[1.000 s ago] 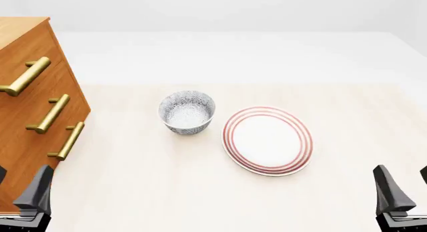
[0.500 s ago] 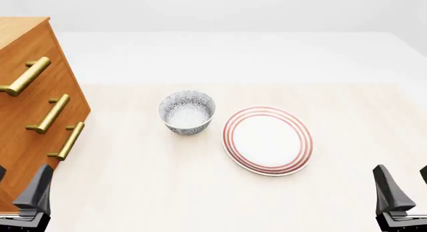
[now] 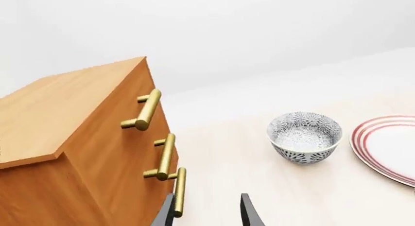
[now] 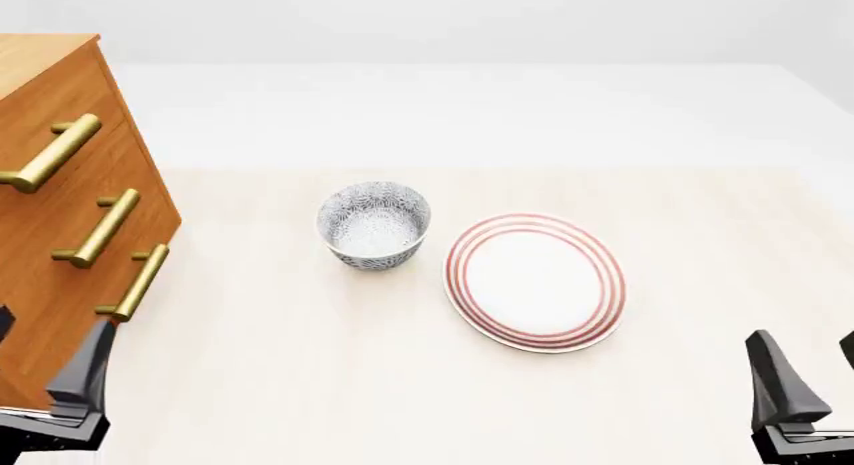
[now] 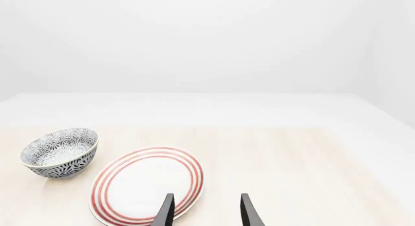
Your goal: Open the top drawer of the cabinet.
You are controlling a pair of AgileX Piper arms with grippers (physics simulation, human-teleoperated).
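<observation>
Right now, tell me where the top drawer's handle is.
In the front view the top drawer's handle is at the far left, uppermost of three brass bars on the cabinet, left of the bowl and well above the left gripper.

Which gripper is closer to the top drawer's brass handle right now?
Left. The left gripper sits low beside the cabinet, below the top drawer's handle. The right gripper is far across the table, past the plate.

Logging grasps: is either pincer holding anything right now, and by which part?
Nothing is held. The left pincer and right pincer are both open and empty; the top drawer handle is untouched.
</observation>
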